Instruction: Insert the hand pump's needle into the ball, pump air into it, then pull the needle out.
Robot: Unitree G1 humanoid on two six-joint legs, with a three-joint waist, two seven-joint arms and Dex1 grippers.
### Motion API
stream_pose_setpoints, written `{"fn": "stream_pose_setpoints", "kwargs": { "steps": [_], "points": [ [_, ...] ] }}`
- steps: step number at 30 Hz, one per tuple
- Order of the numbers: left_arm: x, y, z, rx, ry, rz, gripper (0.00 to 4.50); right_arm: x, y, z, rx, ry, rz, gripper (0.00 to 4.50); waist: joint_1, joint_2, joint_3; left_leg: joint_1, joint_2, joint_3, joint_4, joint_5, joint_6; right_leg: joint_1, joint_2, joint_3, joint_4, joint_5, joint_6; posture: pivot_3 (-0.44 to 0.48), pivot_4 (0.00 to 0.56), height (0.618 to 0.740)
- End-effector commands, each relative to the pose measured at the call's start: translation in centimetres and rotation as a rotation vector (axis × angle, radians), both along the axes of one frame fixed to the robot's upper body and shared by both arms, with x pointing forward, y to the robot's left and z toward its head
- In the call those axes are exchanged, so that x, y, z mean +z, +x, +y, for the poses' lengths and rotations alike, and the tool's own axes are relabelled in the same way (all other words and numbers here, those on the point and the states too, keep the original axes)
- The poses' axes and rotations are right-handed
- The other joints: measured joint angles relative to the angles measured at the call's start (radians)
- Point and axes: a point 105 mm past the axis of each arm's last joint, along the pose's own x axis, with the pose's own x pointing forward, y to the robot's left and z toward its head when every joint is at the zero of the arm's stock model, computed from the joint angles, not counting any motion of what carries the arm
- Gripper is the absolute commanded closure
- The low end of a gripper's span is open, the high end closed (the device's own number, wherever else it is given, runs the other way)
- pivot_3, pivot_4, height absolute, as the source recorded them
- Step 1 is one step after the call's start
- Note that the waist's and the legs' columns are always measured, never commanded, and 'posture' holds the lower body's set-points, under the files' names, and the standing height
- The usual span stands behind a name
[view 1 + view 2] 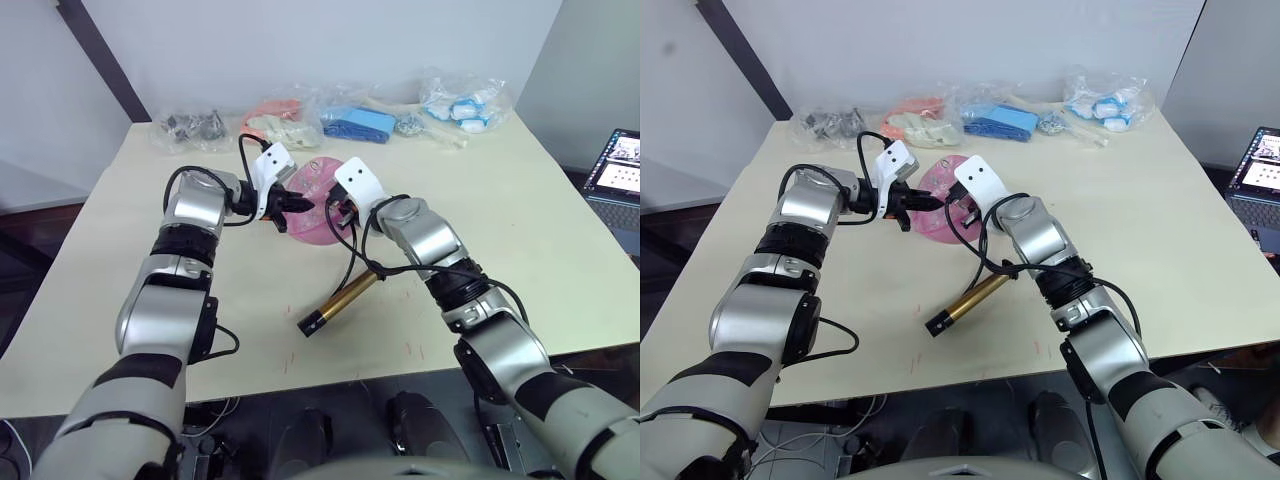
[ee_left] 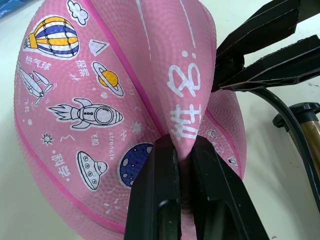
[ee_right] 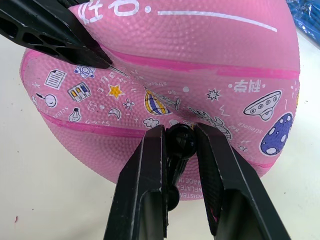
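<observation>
Two grippers on ball [image 2: 100,100] | left gripper [image 2: 182,150] – pinches fold | right gripper [image 3: 179,137] – clamps needle fitting [image 3: 180,142]

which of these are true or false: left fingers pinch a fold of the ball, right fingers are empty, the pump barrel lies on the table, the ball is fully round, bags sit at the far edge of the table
1. The left gripper pinches a fold of the pink ball. True.
2. The right gripper is empty. False: its fingers are shut on the black fitting at the hose tip, against the ball.
3. The pump's gold barrel lies on the table. True.
4. The ball is fully round. False: it looks limp and creased.
5. Plastic bags sit along the table's far edge. True.
</observation>
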Motion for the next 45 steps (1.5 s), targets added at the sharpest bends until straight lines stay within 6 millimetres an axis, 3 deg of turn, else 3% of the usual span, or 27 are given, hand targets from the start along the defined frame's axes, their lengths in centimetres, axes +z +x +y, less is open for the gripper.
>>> {"fn": "stream_pose_setpoints", "kwargs": {
  "steps": [1, 33, 45],
  "points": [
    [-1.7, -0.7, -0.9, -0.039, -0.009, 0.068, 4.5, -6.2, -1.1, -1.5, -0.043, -0.092, 0.206, 4.16, 0.0, 0.0, 0.0, 0.0, 0.0, 0.0, 0.0, 0.0, 0.0, 0.0, 0.0, 0.0, 0.0, 0.0, 0.0, 0.0, 0.15, 0.74],
    [-1.5, -0.7, -0.7, -0.031, -0.012, 0.066, 4.5, -8.8, -1.1, -2.4, -0.073, -0.125, 0.271, 4.16, -0.004, 0.0, -0.011, 0.003, 0.0, 0.001, -0.006, 0.0, 0.0, 0.001, 0.0, 0.001, -0.003, 0.0, 0.0, 0.0, 0.15, 0.74],
    [-1.5, -0.8, -0.6, -0.029, -0.016, 0.068, 4.5, -10.0, -1.2, -3.0, -0.093, -0.147, 0.3, 4.16, -0.006, 0.0, -0.011, 0.015, 0.001, 0.002, -0.012, 0.0, 0.0, 0.013, 0.001, 0.002, -0.01, -0.001, 0.0, 0.0, 0.15, 0.74]
  ]
}}
